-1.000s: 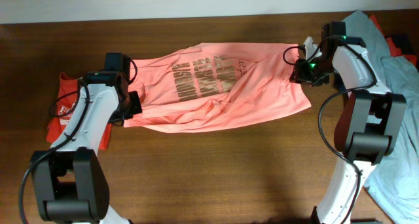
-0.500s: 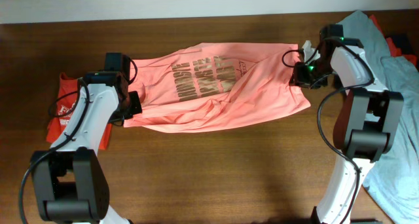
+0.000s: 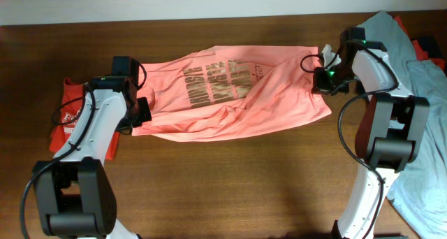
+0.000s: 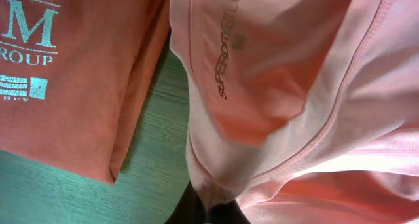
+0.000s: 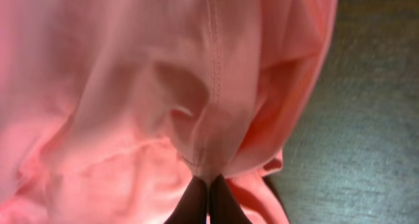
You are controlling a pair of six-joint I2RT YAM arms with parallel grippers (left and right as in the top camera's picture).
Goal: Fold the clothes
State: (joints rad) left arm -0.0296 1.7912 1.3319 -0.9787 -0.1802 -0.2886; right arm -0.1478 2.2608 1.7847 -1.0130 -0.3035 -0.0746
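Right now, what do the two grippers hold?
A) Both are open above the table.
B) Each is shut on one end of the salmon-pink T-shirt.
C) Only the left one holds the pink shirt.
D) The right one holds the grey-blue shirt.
B: the left gripper and the right gripper each pinch a fold of the salmon-pink T-shirt between closed fingers, at opposite ends of it.

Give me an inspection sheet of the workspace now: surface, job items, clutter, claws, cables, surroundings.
Surface: dark wood table.
Job's things: salmon-pink T-shirt stretched between the arms, lettering up; red-orange shirt at left; grey-blue shirt at right edge.
Clutter: nothing seen.
Grippers: left claw shut on the salmon-pink T-shirt; right claw shut on its seam.
Cables: black cable looping beside right arm.
Surroundings: pale wall behind.
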